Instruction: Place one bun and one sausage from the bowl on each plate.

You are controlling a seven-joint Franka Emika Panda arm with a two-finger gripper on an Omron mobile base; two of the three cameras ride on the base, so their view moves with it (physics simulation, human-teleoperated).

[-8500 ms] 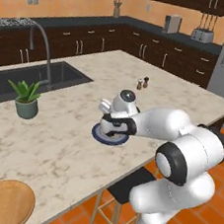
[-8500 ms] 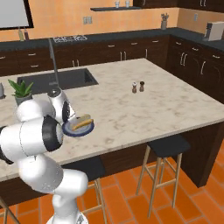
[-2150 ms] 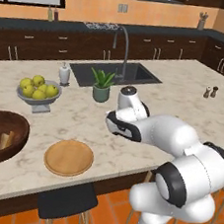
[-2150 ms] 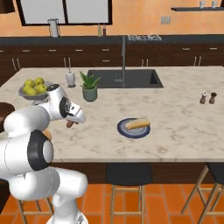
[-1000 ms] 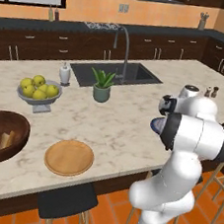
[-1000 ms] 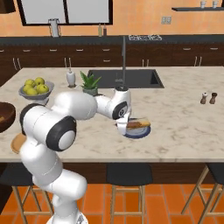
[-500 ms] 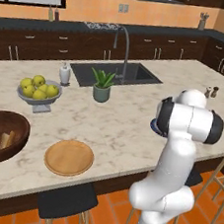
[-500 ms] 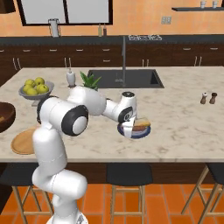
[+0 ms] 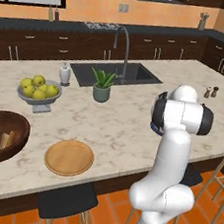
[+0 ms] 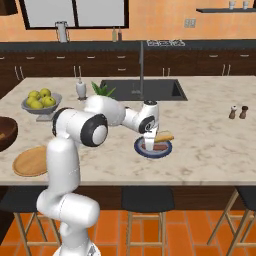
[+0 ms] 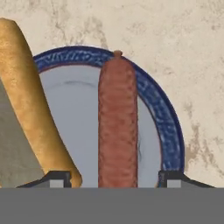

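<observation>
My gripper (image 10: 149, 144) hangs low over a blue-rimmed grey plate (image 10: 167, 149) on the island counter. In the hand view a red-brown sausage (image 11: 117, 122) lies on this plate (image 11: 164, 127) between the two fingertips, with a gap on each side, so the gripper (image 11: 113, 177) is open. A tan bun (image 11: 26, 100) rests on the same plate, beside the sausage. The light wooden plate (image 9: 69, 157) lies bare near the counter's front edge. Left of it stands the dark wooden bowl (image 9: 1, 137) with a bun (image 9: 7, 140) showing inside.
A grey pedestal bowl of yellow-green fruit (image 9: 38, 91), a soap bottle (image 9: 64, 73), a potted plant (image 9: 102, 85) and the sink (image 9: 116, 74) with its faucet sit behind. Salt and pepper shakers (image 10: 238, 112) stand at the right. Stools stand under the counter's front edge.
The arm has swung over to the blue-rimmed plate and hangs low over it. The jaws have opened, and the sausage now lies free on the plate.
</observation>
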